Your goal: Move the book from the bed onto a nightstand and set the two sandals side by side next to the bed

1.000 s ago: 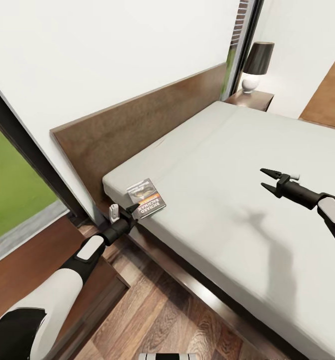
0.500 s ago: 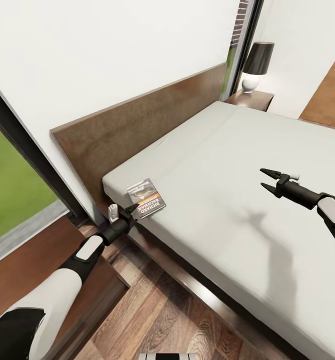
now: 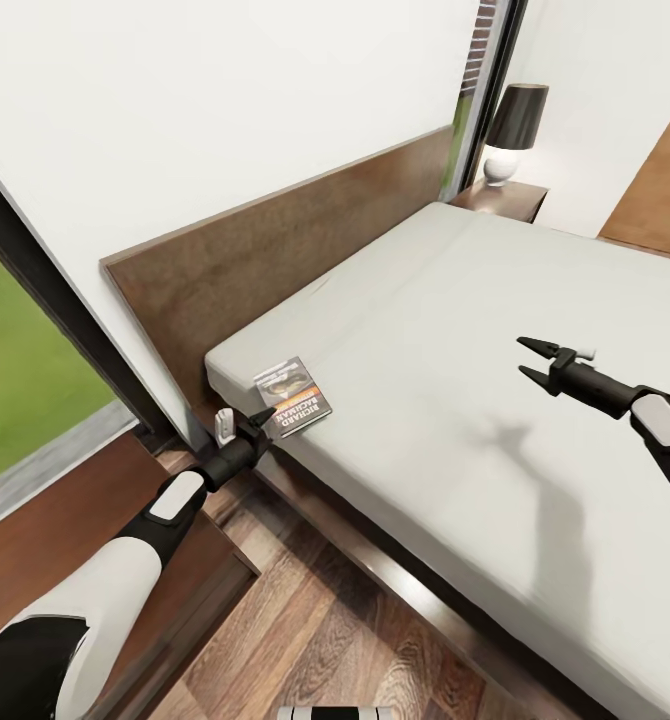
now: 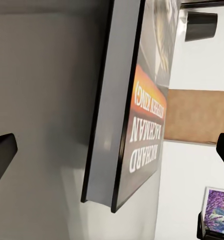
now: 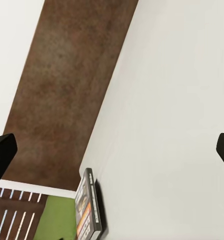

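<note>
Just ahead of the left tool [image 3: 258, 420], fingers apart, the book [image 3: 293, 397] lies flat on the bed [image 3: 455, 330] corner; between its tips [image 4: 2, 152] the book's edge looms, so closing low may only shove it; the right tool [image 3: 535, 362] hangs spread.

The book [image 3: 293, 397] lying on the bed [image 3: 495, 360] is carrying the only readable print. In the left wrist view its cover [image 4: 147, 125] is showing "RICHARD BACHMAN" in large white letters and, on an orange band, "STEPHEN KING". In the head view, "RICHARD BACHMAN" is just legible; other cover print is blurring out.
</note>
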Robot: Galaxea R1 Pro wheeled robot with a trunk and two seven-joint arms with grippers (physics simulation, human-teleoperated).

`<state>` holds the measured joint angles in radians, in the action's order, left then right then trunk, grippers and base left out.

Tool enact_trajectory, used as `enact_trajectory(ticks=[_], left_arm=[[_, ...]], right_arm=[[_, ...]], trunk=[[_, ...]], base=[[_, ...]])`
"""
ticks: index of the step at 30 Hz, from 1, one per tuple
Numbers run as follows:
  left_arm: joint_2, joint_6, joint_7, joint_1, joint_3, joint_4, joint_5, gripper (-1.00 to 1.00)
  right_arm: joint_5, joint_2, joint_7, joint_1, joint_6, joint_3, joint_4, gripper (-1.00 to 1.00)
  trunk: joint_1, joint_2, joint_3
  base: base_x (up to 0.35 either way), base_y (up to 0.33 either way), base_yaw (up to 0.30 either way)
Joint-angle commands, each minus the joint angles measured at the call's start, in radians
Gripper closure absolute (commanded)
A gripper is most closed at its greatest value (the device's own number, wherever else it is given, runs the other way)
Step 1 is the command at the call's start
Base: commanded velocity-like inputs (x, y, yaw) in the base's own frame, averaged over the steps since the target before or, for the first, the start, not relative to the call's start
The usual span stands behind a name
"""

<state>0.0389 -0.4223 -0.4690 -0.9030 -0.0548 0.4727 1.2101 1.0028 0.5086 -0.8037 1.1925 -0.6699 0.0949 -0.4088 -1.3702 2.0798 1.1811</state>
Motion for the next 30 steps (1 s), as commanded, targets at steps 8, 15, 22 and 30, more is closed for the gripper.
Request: enact_trajectory(ticks=[8,15,22,30], left_arm=[[0.002,-0.004,-0.001,-0.001,-0.005,-0.004,0.011,-1.00],[0.002,-0.004,-0.009,-0.001,-0.006,-0.005,0.010,-1.00],[0.003,-0.003,-0.020,-0.001,-0.007,-0.008,0.010,-1.00],[0.003,-0.003,-0.022,-0.001,-0.007,-0.009,0.008,-1.00]], right_arm=[[0.008,-0.003,0.001,0.001,-0.002,0.007,0.001,-1.00],[0.008,-0.009,0.002,0.001,-0.001,0.006,0.001,-1.00],[0.008,-0.010,0.004,0.001,-0.001,0.006,0.001,-1.00],[0.008,-0.011,0.004,0.001,0.000,0.006,0.001,-1.00]], trunk=[[0.000,0.000,0.001],[0.000,0.000,0.001],[0.000,0.000,0.001],[0.000,0.000,0.001]], base=[[0.000,0.000,0.000],[0.000,0.000,-0.045],[0.000,0.000,-0.025],[0.000,0.000,-0.004]])
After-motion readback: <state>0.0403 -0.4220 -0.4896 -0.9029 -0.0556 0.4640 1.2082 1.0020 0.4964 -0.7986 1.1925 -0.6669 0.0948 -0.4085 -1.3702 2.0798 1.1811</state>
